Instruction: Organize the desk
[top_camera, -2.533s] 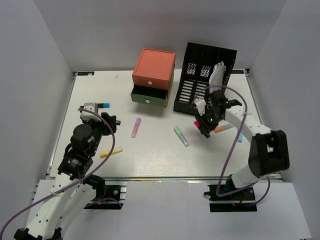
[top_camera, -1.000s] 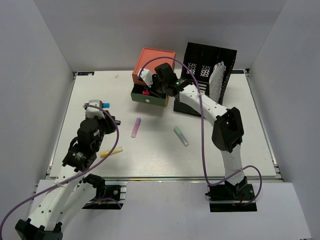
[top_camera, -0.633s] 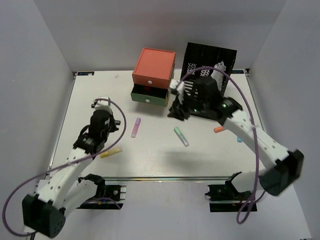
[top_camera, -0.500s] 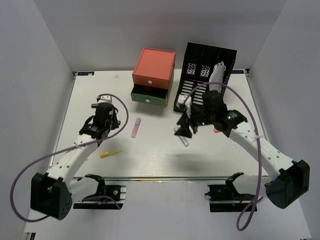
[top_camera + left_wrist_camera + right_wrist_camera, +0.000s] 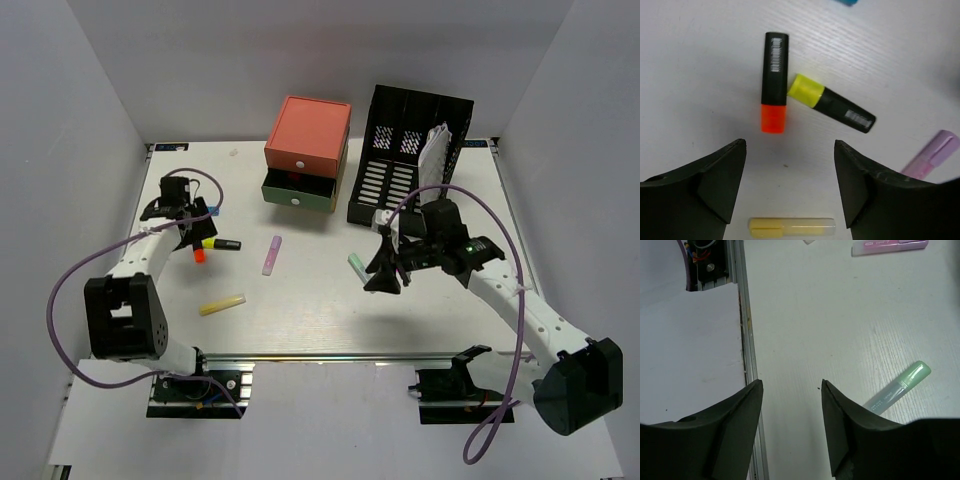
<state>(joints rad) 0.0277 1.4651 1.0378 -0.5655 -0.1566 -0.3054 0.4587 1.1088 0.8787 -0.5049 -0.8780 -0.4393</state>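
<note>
Your L gripper point(image 5: 790, 146) hangs over the desk point(image 5: 300, 325) w/ fingers spread wide and nothing between them. Below it lie an orange-capped black marker point(image 5: 774, 82) and a yellow-capped black marker point(image 5: 832, 103); the yellow cap is at the other's barrel, touching or just beside, can't tell. A yellow highlighter point(image 5: 791, 226) and a purple highlighter point(image 5: 930, 155) lie nearby. R gripper point(image 5: 791, 385) is released too, empty, over bare desk w/ the metal rail point(image 5: 745, 340) in its cam, and a green highlighter point(image 5: 897, 387) is partly hidden by one finger. The desk fills the top view, w/ the drawer box point(image 5: 307, 150) and file rack point(image 5: 410, 150) at its far edge.
</note>
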